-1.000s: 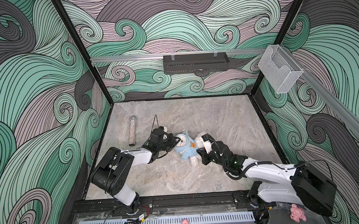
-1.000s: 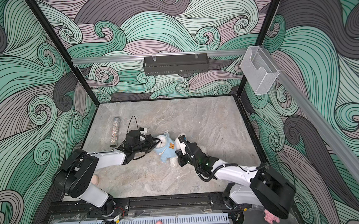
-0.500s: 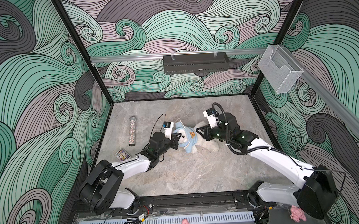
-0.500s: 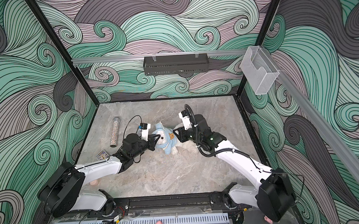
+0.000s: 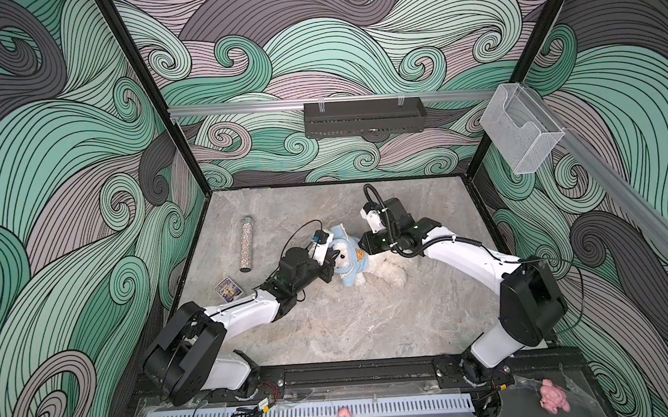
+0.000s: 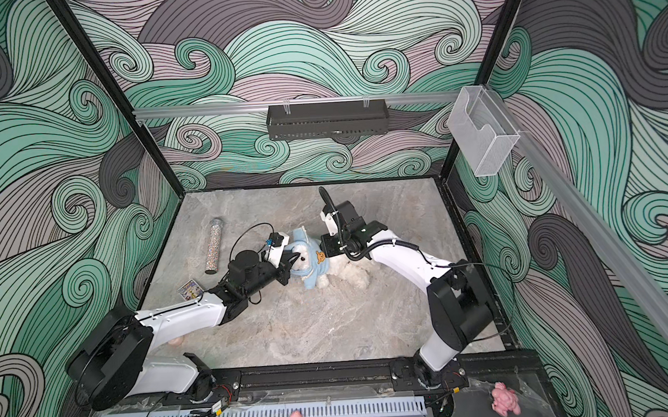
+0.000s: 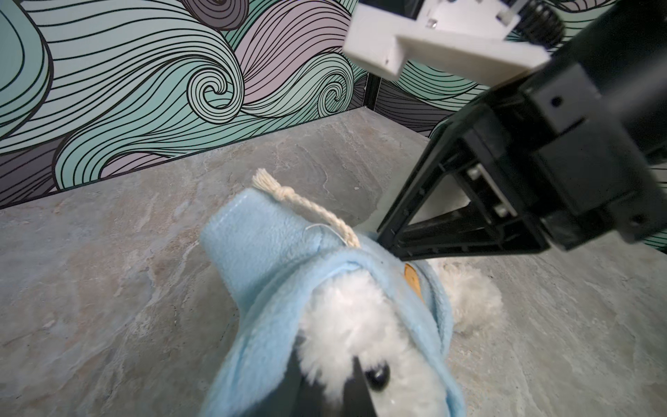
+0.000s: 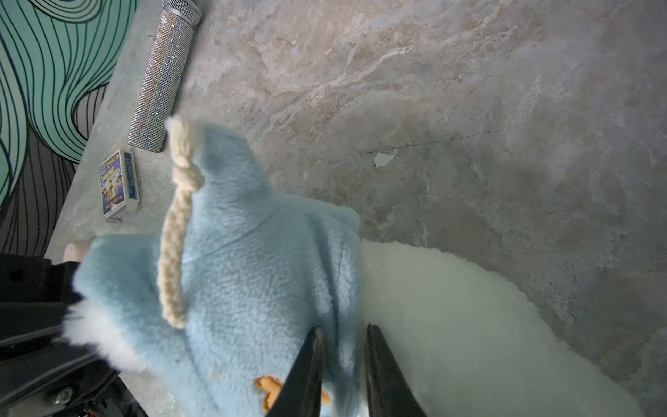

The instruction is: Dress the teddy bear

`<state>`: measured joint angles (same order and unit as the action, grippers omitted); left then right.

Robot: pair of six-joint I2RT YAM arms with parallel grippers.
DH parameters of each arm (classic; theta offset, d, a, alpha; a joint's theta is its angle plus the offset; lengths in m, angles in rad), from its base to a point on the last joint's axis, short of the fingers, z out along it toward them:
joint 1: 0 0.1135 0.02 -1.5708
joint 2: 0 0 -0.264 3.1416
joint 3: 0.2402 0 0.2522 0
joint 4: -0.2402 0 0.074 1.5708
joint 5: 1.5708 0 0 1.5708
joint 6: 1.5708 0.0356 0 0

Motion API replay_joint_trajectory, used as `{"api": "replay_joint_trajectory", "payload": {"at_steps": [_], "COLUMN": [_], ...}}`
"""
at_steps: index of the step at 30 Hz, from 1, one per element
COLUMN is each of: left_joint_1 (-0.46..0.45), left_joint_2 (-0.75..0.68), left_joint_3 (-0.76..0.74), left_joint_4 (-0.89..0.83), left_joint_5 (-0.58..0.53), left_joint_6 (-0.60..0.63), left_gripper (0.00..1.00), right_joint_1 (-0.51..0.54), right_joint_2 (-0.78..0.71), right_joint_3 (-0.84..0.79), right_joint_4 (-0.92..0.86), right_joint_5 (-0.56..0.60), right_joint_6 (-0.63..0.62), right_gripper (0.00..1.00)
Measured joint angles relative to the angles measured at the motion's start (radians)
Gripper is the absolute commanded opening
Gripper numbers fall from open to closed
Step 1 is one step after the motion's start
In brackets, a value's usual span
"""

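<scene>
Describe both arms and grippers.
The left arm and right arm match: white shells on the long links, bulky black joint housings, a white camera block at each wrist. The left gripper and right gripper have black tapering fingers. A thin black cable loops at the left wrist, a thicker hose at the right.

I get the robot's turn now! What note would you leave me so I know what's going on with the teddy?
Left gripper: shut on the teddy bear at its head, by the hood edge.
Right gripper: pinching the blue hoodie at its hem, near the orange patch.
The bear lies in the middle of the table, between both arms.
Done: hoodie is over head and chest; legs stick out bare.
Left: probably tug the hem down and check the arms are in the sleeves; I cannot tell that.
</scene>
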<state>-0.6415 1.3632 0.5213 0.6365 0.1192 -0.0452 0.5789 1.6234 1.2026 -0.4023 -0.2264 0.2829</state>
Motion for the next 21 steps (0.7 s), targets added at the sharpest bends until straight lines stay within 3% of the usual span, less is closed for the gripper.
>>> {"api": "replay_joint_trajectory", "payload": {"at_steps": [4,8,11,17,21], "left_joint_1": [-0.003,-0.004,-0.010,-0.035,-0.057], "left_joint_2": [0.000,0.000,0.000,-0.068,-0.156], "left_joint_3": [0.000,0.000,0.000,-0.022,-0.034], "left_joint_4": [-0.007,-0.012,-0.027,-0.058,-0.099], "left_joint_5": [-0.005,-0.013,-0.036,-0.216,-0.331], "left_joint_6": [0.014,0.020,0.014,-0.153,-0.331], "left_gripper": [0.00,0.00,0.00,0.00,0.00], "right_joint_1": [0.000,-0.001,-0.002,0.024,0.158], "right_joint_2": [0.023,0.043,0.037,-0.251,-0.411], "right_joint_3": [0.003,-0.005,-0.039,-0.311,-0.458], "right_joint_4": [0.005,0.054,0.100,0.313,0.483], "right_joint_5": [-0.026,-0.060,-0.044,0.126,0.326], "right_joint_6": [0.003,0.031,0.040,0.074,0.080], "right_gripper": [0.20,0.00,0.00,0.00,0.00]}}
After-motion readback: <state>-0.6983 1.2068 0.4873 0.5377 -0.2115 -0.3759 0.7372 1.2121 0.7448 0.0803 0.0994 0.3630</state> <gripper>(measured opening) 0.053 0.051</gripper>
